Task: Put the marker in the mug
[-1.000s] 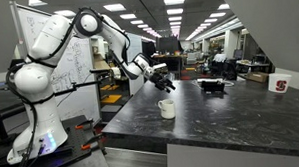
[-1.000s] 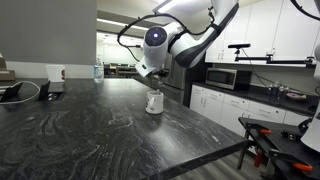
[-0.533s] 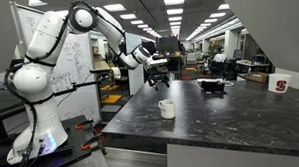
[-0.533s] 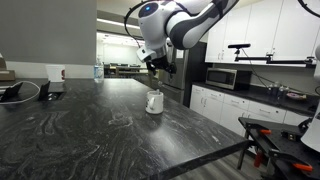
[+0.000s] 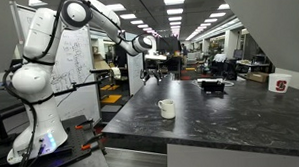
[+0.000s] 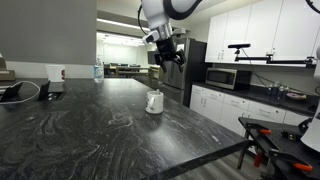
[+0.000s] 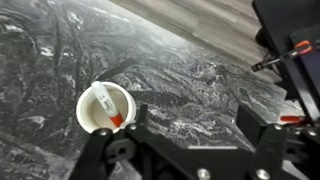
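Note:
The small white mug stands on the dark marble counter near its edge; it also shows in an exterior view and in the wrist view. The marker, pale with a reddish end, lies slanted inside the mug, seen in the wrist view and an exterior view. My gripper hangs high above the mug, also seen in an exterior view. In the wrist view the gripper is open and empty, with the mug beside its left finger.
A white cup with a red logo stands at the far end of the counter, also seen in an exterior view. A dark device with cables lies on the counter. A microwave sits on the side cabinets.
My gripper has risen from just above the mug to well above it. The mug has not moved.

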Robot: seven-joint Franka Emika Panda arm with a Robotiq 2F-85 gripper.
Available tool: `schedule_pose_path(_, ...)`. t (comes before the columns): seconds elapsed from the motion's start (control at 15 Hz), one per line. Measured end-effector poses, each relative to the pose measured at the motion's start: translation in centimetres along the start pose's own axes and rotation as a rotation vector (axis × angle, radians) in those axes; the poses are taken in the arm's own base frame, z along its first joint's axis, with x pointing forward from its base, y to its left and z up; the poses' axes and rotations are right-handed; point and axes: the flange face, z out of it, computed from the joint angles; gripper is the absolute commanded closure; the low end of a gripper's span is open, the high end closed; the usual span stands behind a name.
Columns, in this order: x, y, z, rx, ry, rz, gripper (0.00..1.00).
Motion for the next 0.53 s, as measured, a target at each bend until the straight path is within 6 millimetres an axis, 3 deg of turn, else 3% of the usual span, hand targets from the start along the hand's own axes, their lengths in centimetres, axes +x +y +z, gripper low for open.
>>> schedule_pose_path(0.53, -2.7, -1.0, -5.8, -0.106, 0.253, 0.044, 0.0)
